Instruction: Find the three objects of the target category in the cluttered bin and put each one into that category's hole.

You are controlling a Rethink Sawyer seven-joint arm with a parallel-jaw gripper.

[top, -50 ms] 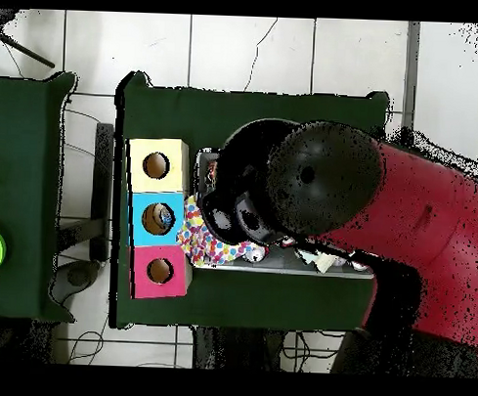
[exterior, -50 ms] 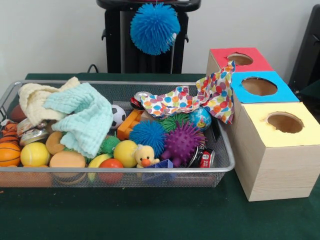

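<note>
We see a blue spiky ball (exterior, -50 ms: 154, 28) hanging high above the bin (exterior, -50 ms: 226, 159), at the top of the front view, in front of a dark stand behind the table; the gripper itself is out of view above the picture, so we cannot tell whether it pinches the ball or how it stands. The wire bin sits on the green table (exterior, -50 ms: 150, 215) and is full: a second blue spiky ball (exterior, -50 ms: 146, 134) lies beside a purple spiky ball (exterior, -50 ms: 181, 143), with a green spiky one (exterior, -50 ms: 173, 121) just behind them and a small green one (exterior, -50 ms: 108, 144) by the mint cloth (exterior, -50 ms: 82, 117). A cream cloth (exterior, -50 ms: 34, 100) lies at the bin's left end, and a dotted cloth (exterior, -50 ms: 200, 97) drapes over the bin's right edge, reaching the boxes. Near the front wall lie a yellow ball (exterior, -50 ms: 34, 154), a rubber duck (exterior, -50 ms: 144, 156) and a basketball (exterior, -50 ms: 8, 153). Beside the bin stand three boxes in a row, each with a round hole on top: red (exterior, -50 ms: 260, 61), blue (exterior, -50 ms: 282, 92) and yellow (exterior, -50 ms: 310, 127). From overhead the arm covers most of the bin.
</note>
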